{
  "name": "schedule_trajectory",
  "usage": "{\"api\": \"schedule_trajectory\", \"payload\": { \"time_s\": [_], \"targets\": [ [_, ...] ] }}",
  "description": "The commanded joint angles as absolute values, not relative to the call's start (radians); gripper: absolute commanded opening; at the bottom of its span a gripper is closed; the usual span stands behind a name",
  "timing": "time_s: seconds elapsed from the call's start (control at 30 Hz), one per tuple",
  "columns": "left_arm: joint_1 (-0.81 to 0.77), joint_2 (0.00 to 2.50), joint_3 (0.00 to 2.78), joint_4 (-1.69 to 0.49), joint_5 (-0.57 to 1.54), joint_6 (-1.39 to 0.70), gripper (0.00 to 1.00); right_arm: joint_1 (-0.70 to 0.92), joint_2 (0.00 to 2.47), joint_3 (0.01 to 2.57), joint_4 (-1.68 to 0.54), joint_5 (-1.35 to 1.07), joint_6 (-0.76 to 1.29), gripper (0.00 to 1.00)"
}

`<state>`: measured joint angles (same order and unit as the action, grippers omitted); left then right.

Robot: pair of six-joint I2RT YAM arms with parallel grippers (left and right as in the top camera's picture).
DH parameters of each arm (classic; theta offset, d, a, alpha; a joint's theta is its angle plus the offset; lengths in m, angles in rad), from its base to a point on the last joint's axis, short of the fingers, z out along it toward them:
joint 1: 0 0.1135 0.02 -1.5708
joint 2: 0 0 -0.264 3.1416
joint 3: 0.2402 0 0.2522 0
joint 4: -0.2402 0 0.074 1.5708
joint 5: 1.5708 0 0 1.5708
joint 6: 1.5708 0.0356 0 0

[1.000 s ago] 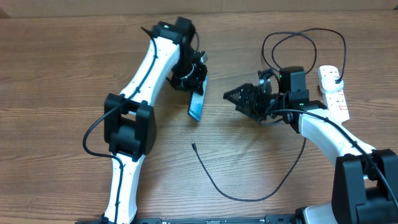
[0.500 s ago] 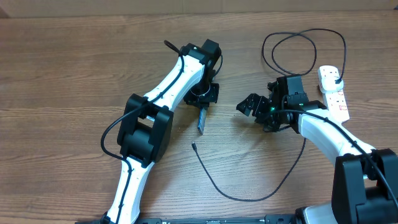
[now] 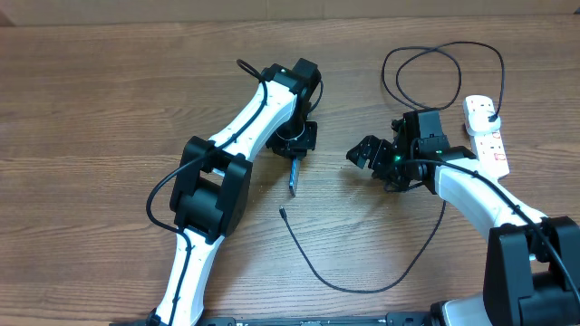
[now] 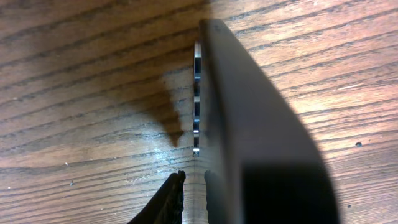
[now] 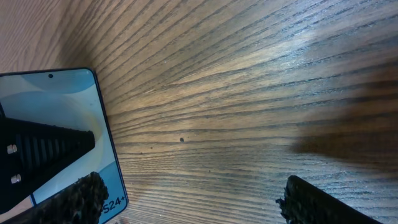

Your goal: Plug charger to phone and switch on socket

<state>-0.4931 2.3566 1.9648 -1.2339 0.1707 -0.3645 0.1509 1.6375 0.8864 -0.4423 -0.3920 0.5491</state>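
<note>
A wooden table [image 3: 82,100] filled nearly the whole overhead view, its brown grain running from 9 o'clock to 3 o'clock. Along the far edge at 12 o'clock lay a paler tan band [image 3: 136,11] (what it was could not be told). Close up, the wood showed fine dark lines, one small dark speck [image 5: 181,139] in the right wrist view, and a second speck [image 4: 358,144] toward 3 o'clock in the left wrist view.

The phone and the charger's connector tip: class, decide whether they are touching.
Apart. The overhead view shows a strip of bare table between the phone and the charger's connector tip.
</note>
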Motion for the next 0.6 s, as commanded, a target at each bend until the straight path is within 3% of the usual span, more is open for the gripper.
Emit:
{"api": "schedule_trajectory", "payload": {
  "time_s": [0.0,0.2,0.57],
  "targets": [
    [-0.492,2.345,1.946,-1.252,0.146,-0.390,0.19,0.151,1.641,0.888,-0.440,-0.382,0.541,0.91],
    [-0.492,2.345,1.946,-1.260,0.146,-0.394,0.16,0.151,1.641,0.888,-0.440,-0.382,0.541,0.96],
    [-0.492,2.345,1.946,-1.264,0.147,-0.408,0.20,0.151,1.641,0.888,-0.438,-0.382,0.541,1.00]
  ]
}}
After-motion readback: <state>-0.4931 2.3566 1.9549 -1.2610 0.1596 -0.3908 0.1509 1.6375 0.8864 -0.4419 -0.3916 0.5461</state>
